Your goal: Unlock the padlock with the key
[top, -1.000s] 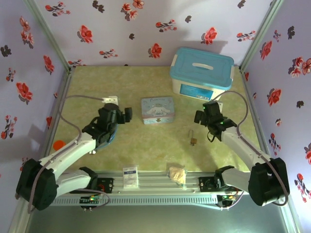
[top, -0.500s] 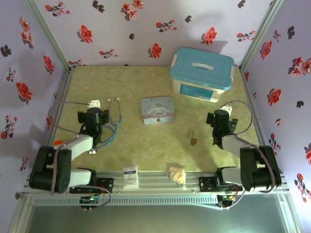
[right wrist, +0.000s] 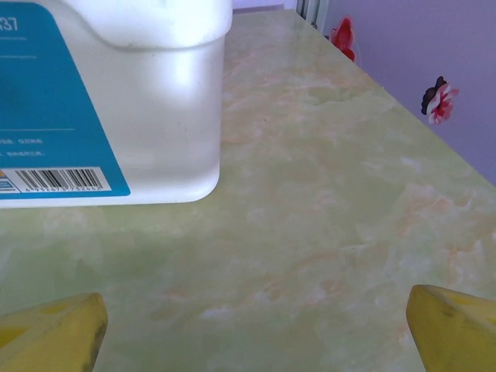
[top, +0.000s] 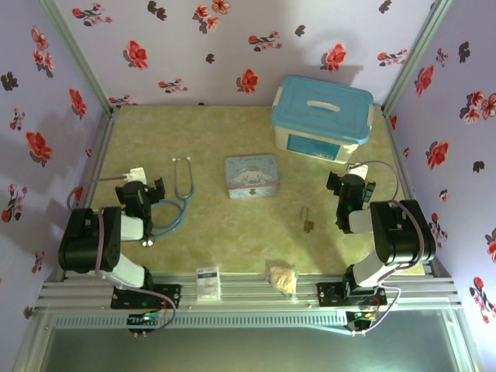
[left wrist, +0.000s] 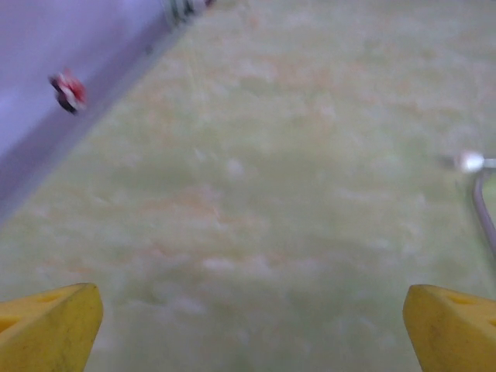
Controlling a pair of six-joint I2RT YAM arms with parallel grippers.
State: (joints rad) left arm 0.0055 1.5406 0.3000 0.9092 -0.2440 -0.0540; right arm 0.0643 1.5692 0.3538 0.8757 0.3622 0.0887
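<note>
top external: padlock (top: 308, 225) near tin (top: 251, 176)

Right wrist view, mine: a blue label (right wrist: 54, 116) on the front of the white storage box (right wrist: 170, 101) carries the white characters "37" at its cut-off upper left. The thin white lines of print beneath are too small to read. A barcode (right wrist: 60, 180) sits at the label's lower edge, its digits illegible. Top view: the pastel tin (top: 251, 176) and the small white card (top: 207, 283) at the near edge of the counter (top: 232, 232) bear print I cannot read.
</note>
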